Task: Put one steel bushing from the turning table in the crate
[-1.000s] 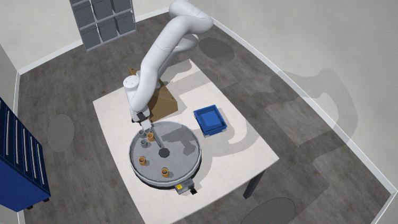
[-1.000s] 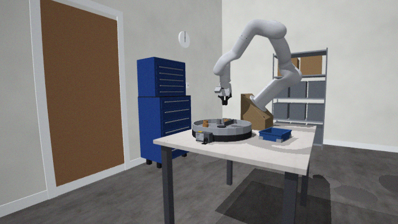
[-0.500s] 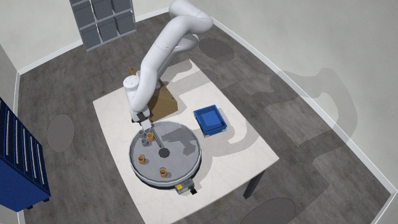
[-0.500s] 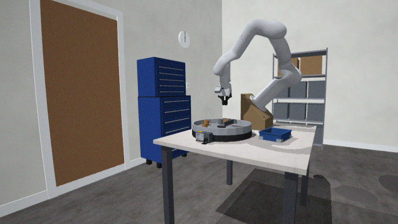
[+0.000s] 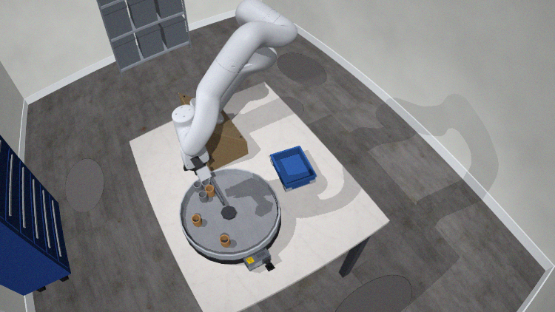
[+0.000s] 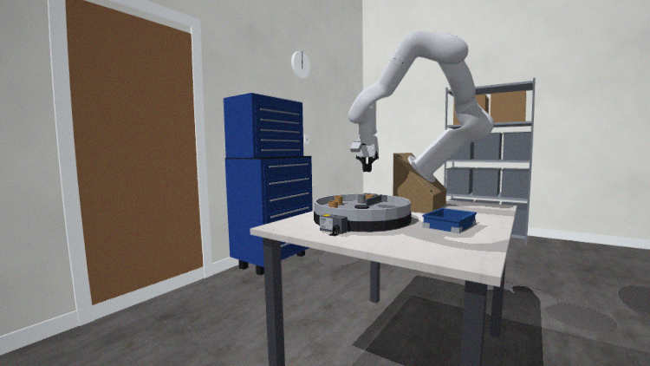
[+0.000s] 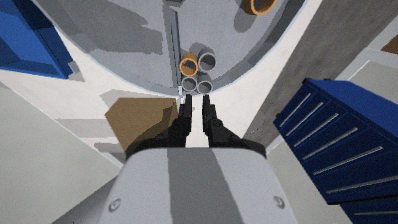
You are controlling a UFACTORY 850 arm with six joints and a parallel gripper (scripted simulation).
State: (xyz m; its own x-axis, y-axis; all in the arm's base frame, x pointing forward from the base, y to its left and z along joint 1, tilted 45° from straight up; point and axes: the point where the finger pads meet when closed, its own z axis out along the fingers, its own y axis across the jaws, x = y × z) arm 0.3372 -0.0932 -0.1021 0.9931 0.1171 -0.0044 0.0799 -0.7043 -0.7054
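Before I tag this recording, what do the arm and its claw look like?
The arm is smooth white, with rounded, tube-like links and thin seam lines. Its claw has a pale grey housing with two screws showing in the wrist view, and two black, angular, jointed fingers. No cable or sleeve is visible on either.
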